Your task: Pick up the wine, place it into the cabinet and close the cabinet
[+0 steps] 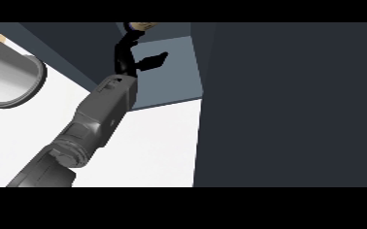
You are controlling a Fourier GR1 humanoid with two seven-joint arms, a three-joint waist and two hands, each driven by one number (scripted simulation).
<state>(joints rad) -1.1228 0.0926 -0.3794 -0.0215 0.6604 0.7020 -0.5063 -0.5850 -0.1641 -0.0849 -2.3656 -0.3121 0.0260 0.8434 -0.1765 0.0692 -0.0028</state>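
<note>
the left hand [130, 53] was up at the far end of the scene, reaching into the open cabinet [168, 73], forearm stretched long from the lower left across the white counter [154, 140]. at the very top, just past the fingertips, sat a small tan shape [142, 25], likely the top of the wine, though too little showed to be sure. the fingers ran up toward it and seemed curled at its edge, thumb sticking out to the right; whether they were grasping it or had let go, i could not tell. so the thing lay far of the hand, on the line of the arm, its long axis hidden. the big dark panel [279, 106] filling the right side looked like the cabinet door, standing open, near and to the right of that arm. a grey rounded cylinder [28, 85] showed at the left edge. the right hand was nowhere in view. my read: the bottle was in or nearly in, door not yet closed.
</note>
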